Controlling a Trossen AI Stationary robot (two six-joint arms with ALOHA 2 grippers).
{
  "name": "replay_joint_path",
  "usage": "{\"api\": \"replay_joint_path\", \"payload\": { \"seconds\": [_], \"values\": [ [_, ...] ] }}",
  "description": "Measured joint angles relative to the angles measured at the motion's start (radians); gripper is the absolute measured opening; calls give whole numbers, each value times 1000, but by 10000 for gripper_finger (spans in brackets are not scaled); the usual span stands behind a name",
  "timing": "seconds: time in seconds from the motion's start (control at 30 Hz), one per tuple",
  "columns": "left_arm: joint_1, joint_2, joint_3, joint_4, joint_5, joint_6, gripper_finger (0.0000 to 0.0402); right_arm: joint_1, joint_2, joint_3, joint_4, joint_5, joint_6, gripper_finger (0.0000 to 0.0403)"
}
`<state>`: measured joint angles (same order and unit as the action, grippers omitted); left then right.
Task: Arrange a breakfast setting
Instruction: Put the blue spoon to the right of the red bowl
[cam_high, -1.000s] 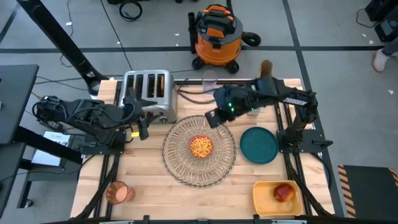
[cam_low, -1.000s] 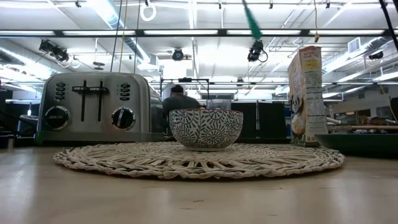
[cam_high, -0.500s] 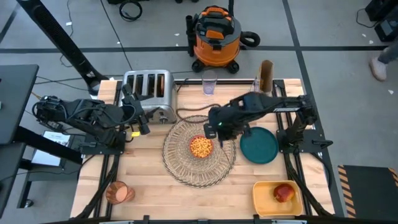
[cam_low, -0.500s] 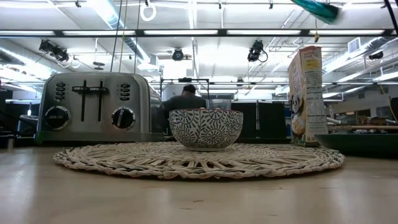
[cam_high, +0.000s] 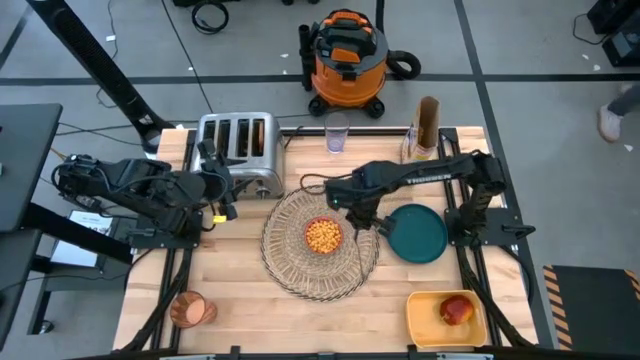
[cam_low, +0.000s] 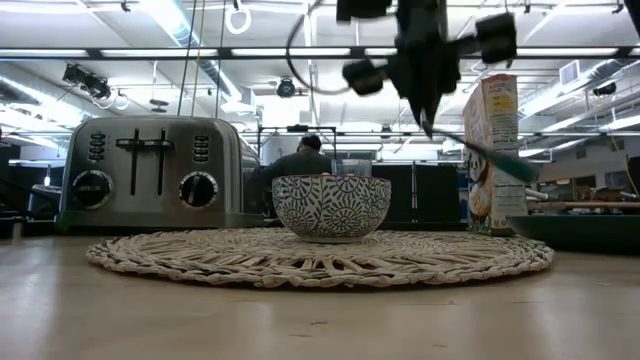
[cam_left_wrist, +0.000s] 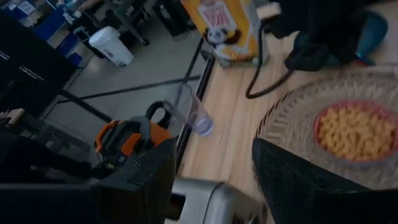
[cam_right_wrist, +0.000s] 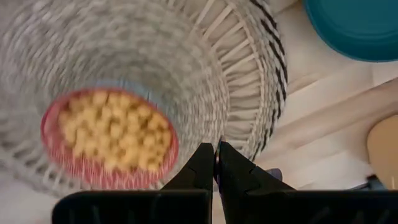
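Right gripper (cam_high: 365, 222) now lower, spoon (cam_low: 487, 157) slanting down toward plate (cam_high: 417, 233).

Landmark: placemat (cam_high: 320, 242), mid-table. Bowl (cam_high: 322, 235) sits on its centre. Toaster (cam_high: 240, 150) behind-left of placemat. Plate (cam_high: 417, 233) just right of placemat. Tub (cam_high: 445, 316) at front right, apple (cam_high: 456, 310) inside. Cup (cam_high: 187, 309) at front left.

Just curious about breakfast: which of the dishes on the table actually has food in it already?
The small pink bowl on the round woven straw placemat holds cereal. The dark teal plate beside it is bare.
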<state>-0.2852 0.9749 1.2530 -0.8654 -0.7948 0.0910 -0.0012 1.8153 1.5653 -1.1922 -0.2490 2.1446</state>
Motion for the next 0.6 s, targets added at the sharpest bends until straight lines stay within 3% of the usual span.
{"api": "replay_joint_path", "payload": {
  "seconds": [0.47,0.6],
  "values": [
    [0,-36,0,-87,-2,-30,217,-168,-1,-202,106,-47,55,13],
    [5,-42,0,-91,-59,-24,217,-200,-1,-256,155,-37,39,13]
  ]
}}
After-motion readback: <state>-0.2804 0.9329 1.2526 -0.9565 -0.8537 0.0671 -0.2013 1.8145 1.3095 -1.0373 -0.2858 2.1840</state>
